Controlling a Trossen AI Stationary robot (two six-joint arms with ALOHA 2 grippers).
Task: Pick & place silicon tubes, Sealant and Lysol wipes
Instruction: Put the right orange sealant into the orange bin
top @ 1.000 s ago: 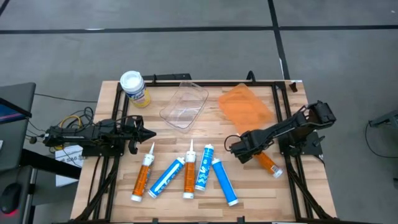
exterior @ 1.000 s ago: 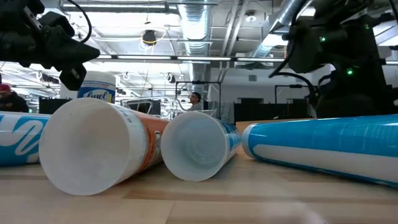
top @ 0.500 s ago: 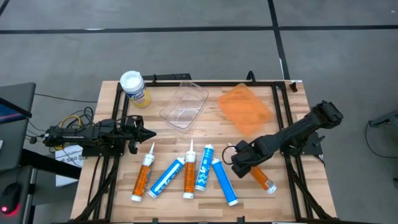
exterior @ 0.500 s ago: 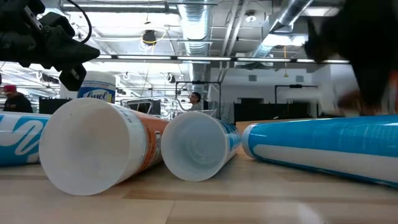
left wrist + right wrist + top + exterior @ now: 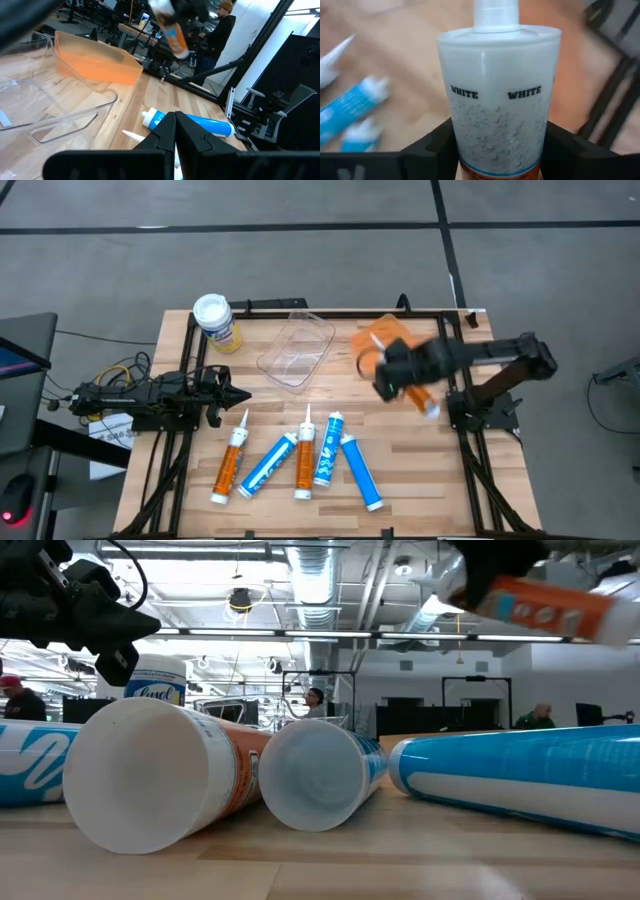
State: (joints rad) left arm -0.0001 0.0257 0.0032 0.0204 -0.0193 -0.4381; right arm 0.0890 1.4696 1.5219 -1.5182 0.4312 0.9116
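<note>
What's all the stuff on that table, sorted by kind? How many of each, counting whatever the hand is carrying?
Orange tubes: 3, two lying on the table, one held in the right hand
Blue tubes: 3
Lysol wipes: 1
Clear tray: 1
Orange tray: 1
Total: 9

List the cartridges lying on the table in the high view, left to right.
Orange cartridge → blue cartridge → orange cartridge → blue cartridge → blue cartridge.
</note>
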